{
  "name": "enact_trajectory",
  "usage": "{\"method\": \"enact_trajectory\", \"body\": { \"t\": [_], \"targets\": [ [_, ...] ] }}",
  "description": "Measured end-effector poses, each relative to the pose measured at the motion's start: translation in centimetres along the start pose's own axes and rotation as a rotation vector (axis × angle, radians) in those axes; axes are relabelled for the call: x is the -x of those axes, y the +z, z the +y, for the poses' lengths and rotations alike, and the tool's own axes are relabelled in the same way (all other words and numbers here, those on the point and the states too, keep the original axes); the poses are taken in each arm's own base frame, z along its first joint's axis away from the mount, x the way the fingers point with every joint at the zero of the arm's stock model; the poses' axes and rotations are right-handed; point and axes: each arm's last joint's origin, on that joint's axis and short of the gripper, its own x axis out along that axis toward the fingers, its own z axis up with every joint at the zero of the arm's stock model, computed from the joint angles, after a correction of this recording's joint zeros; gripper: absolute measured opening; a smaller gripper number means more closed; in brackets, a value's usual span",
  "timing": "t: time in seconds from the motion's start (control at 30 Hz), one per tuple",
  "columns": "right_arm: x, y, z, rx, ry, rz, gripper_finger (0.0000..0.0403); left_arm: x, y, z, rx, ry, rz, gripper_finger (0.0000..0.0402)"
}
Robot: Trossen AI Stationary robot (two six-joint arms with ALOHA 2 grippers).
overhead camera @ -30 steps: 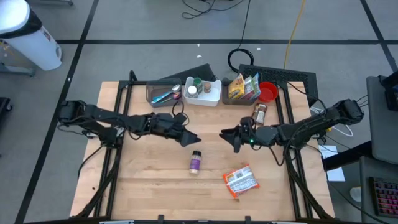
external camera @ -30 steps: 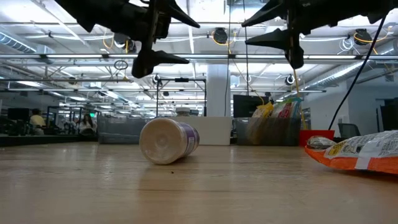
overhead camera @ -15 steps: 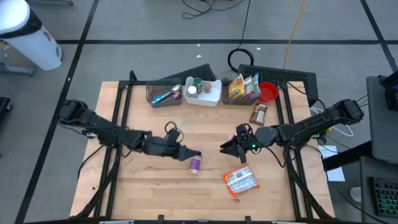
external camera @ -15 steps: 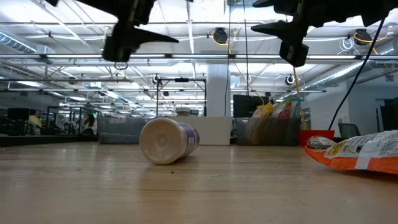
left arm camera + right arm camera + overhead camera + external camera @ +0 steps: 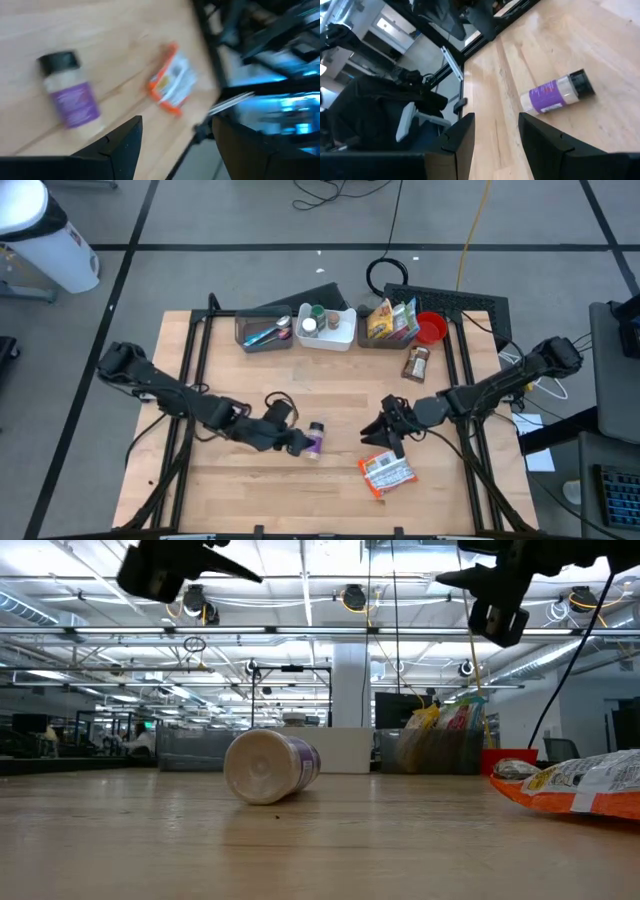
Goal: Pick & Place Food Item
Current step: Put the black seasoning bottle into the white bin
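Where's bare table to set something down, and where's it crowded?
Free: the near strip in front of the purple-label bottle and orange snack bag, and the left side beyond the left gripper. Crowded: the far edge, with the bins, snack packets and red cup, and the middle, where the right gripper also hangs.

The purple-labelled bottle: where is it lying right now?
In the high view the purple-labelled bottle lies on its side near the middle of the table, right beside the left claw, with the orange snack packet to its right.
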Motion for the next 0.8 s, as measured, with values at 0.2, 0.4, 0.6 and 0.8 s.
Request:
{"method": "enact_trajectory", "body": {
  "t": [0.2,0.4,0.6,0.8],
  "targets": [
    [0.0,-0.2,0.2,-0.02,0.003,0.011,0.0144,-2.0,0.2,-0.5,0.112,0.311,0.168,0.0246],
    [0.0,-0.3,0.2,-0.025,0.004,0.016,0.0144,-5.8,0.5,-0.4,0.17,0.392,0.259,0.0246],
    [0.1,-1.0,0.7,-0.038,0.019,0.047,0.0144,-8.5,1.6,0.9,0.141,0.497,0.313,0.0246],
    [0.3,-1.6,1.1,-0.051,0.009,0.057,0.0144,-9.2,2.2,2.0,0.142,0.56,0.309,0.0246]
  ]
}}
